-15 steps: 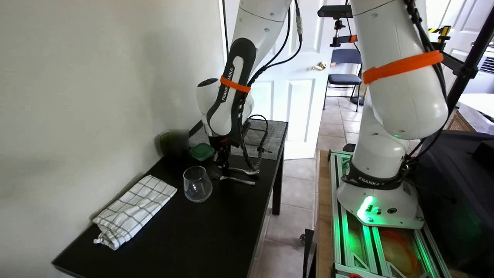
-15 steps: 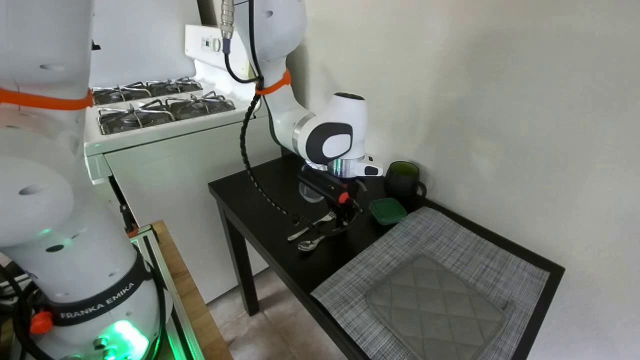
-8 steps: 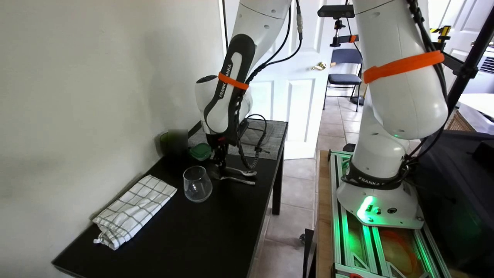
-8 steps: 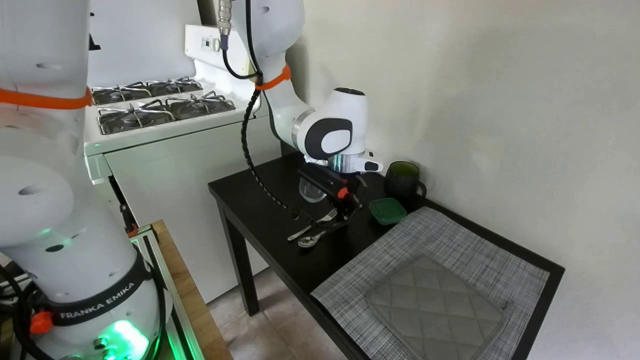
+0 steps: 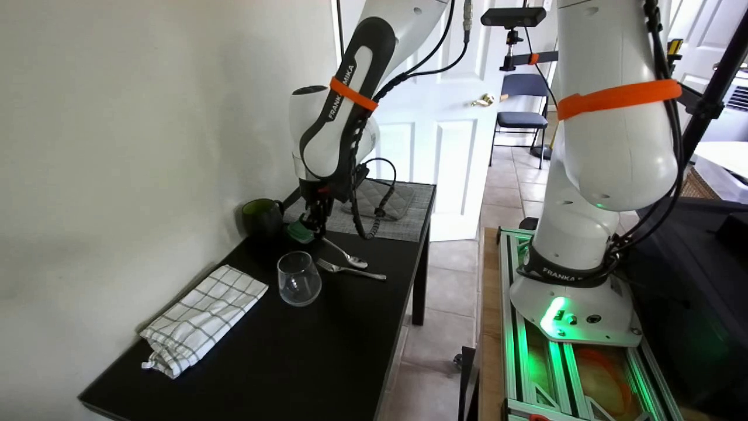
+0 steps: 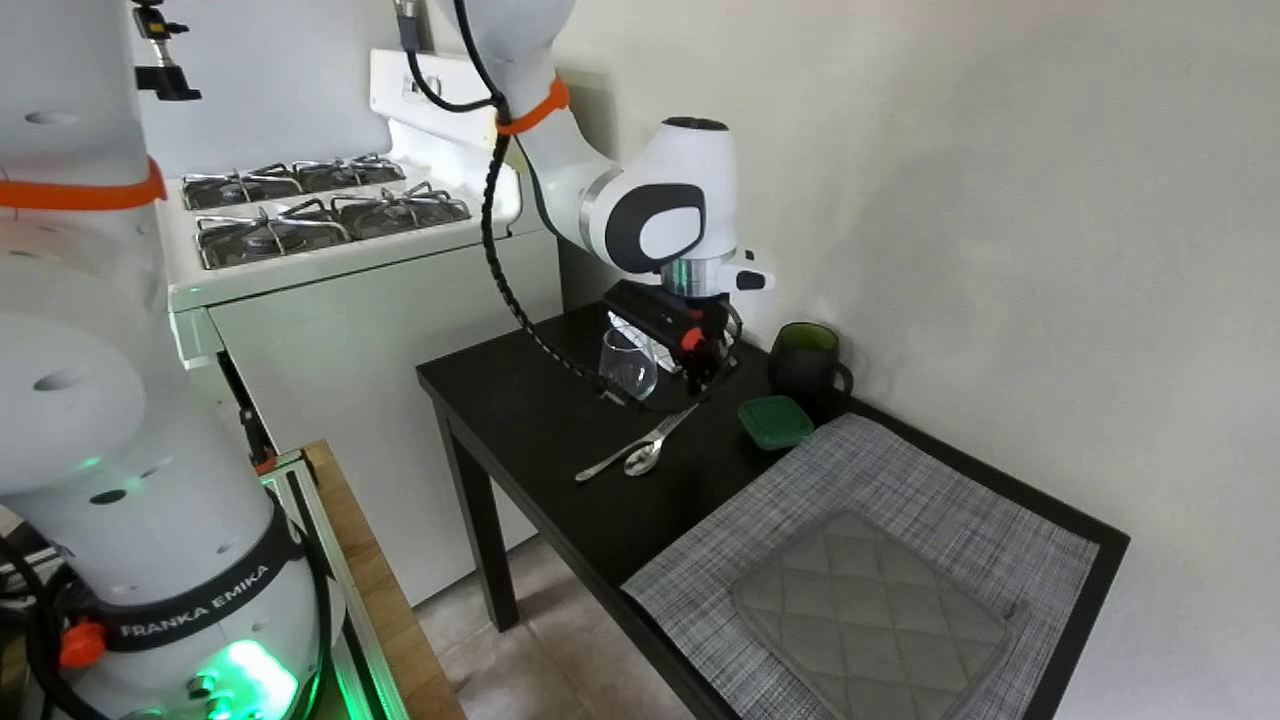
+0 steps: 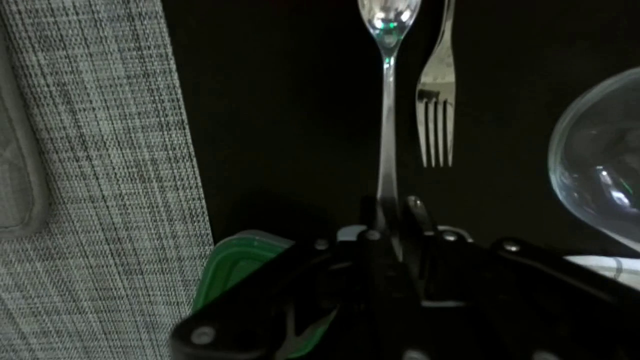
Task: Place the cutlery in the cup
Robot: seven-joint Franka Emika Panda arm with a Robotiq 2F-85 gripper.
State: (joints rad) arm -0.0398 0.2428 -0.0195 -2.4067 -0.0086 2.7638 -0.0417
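Observation:
The cutlery is a silver spoon and a silver fork. My gripper (image 5: 318, 231) is shut on the spoon's handle end, and the spoon (image 5: 355, 261) slants down from it with its bowl low. I cannot tell whether the bowl touches the table. In the wrist view the fingertips (image 7: 395, 217) close round the handle of the spoon (image 7: 388, 125). The fork (image 5: 350, 270) lies flat on the black table beside the spoon; it also shows in the wrist view (image 7: 437, 87). The clear glass (image 5: 299, 279) stands upright near the fork's tines, and it also shows in an exterior view (image 6: 628, 368).
A dark green mug (image 6: 805, 358) stands by the wall, with a green-lidded container (image 6: 776, 422) beside it. A grey placemat (image 6: 690, 590) with a quilted pad (image 6: 870, 610) covers one table end. A checked cloth (image 5: 204, 318) lies along the wall.
My gripper has risen and taken the spoon's handle up with it. The spoon is now tilted and has shifted toward the wall. The fork and glass have not moved.

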